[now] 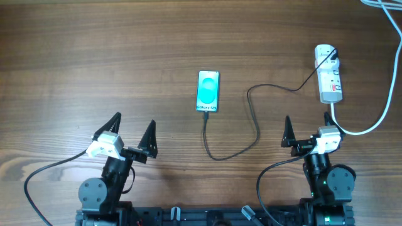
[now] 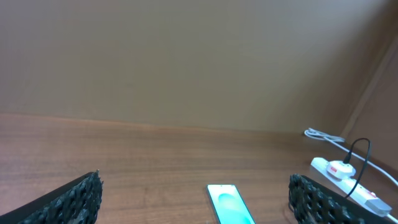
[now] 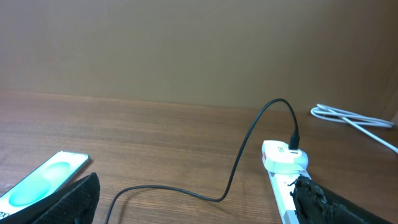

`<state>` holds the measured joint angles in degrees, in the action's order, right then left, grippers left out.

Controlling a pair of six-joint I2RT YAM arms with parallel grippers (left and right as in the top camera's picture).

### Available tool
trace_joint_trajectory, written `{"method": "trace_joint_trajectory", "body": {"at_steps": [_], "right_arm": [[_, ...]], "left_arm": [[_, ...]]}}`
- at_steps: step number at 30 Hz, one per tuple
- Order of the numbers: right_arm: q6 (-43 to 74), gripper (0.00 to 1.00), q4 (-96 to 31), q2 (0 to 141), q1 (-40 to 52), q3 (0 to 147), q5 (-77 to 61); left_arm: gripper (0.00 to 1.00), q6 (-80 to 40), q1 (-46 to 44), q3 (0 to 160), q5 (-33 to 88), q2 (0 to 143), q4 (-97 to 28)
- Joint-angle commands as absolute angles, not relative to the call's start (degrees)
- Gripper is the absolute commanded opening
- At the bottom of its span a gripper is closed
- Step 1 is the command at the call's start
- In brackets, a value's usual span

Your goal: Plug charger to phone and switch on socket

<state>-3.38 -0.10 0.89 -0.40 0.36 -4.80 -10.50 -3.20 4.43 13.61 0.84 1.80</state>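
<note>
The phone (image 1: 208,91) lies screen-up mid-tabletop (image 1: 94,50), the charger (image 1: 256,125) looping from its near edge, where I cannot tell if the tip is seated, to the far end of the socket (image 1: 329,78), while left jaws and right jaws stand spread, empty.

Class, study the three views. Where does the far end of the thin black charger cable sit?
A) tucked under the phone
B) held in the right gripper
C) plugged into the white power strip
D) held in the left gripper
C: the charger ends in a black plug that stands in the far end of the socket, well clear of both arms.
</note>
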Motion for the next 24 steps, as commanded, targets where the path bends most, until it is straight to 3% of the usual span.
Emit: {"method": "trace_joint_trajectory", "body": {"at_steps": [1, 10, 16, 24], "right_arm": [[-4.49, 1.0, 0.05, 0.21, -0.19, 0.3, -3.88], [-4.47, 1.0, 0.05, 0.21, -0.19, 0.3, -3.88], [-4.47, 1.0, 0.05, 0.21, -0.19, 0.3, -3.88], [-4.47, 1.0, 0.05, 0.21, -0.19, 0.3, -3.88]], "left_arm": [[1.0, -9.39, -2.7, 1.83, 13.61, 0.16, 4.36], [1.0, -9.37, -0.71, 0.32, 12.64, 0.14, 5.19], [1.0, -9.34, 1.52, 0.32, 6.9, 0.14, -4.01], [1.0, -0.43, 1.67, 0.32, 7.44, 0.14, -3.95]]}}
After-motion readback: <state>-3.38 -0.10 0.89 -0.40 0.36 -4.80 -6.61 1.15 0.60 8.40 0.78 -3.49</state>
